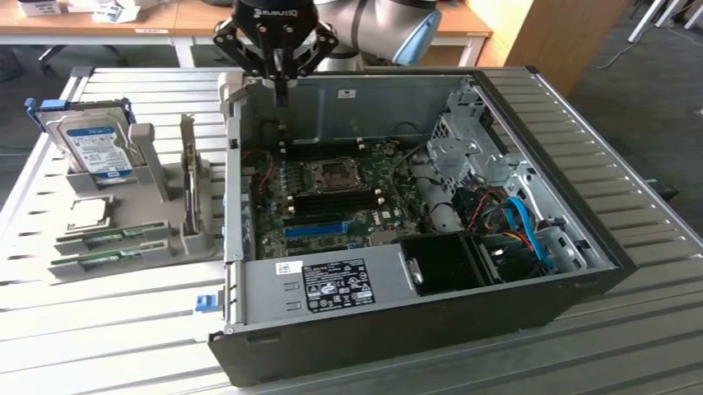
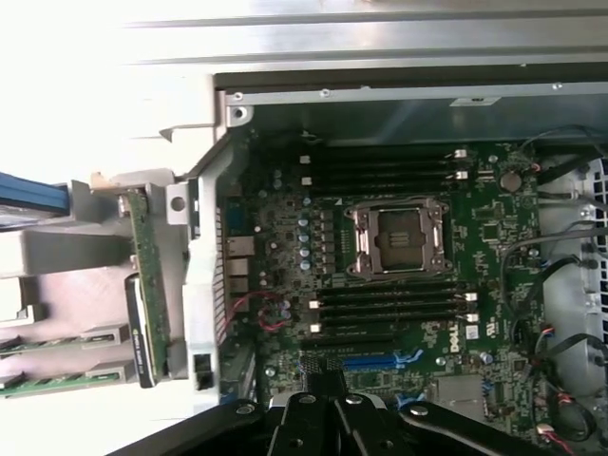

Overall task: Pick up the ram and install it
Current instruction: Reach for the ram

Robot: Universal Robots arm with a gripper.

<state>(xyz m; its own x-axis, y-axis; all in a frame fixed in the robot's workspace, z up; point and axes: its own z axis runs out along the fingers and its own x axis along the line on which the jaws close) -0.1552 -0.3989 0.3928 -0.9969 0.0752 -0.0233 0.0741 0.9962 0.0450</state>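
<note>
We see the gripper (image 1: 281, 97), fingers pressed together on nothing, hovering over the open computer case (image 1: 439, 329), while the ram (image 1: 108, 238) lies slotted in a grey holder (image 1: 148, 164) beside that case, presented for picking.

Case (image 1: 384, 346) on worktop (image 1: 110, 329); rack (image 1: 154, 193) beside it at exterior view's left, holding hard drive (image 1: 94, 148) behind 2 ram sticks (image 1: 110, 239).

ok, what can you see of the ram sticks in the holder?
Two ram sticks: long, narrow green boards with pale markings, lying side by side, roughly parallel, each in its own cradle of the grey holder, outside the open PC case on the exterior view's left. Only the holder touches them. Chips cannot be made out.
</note>
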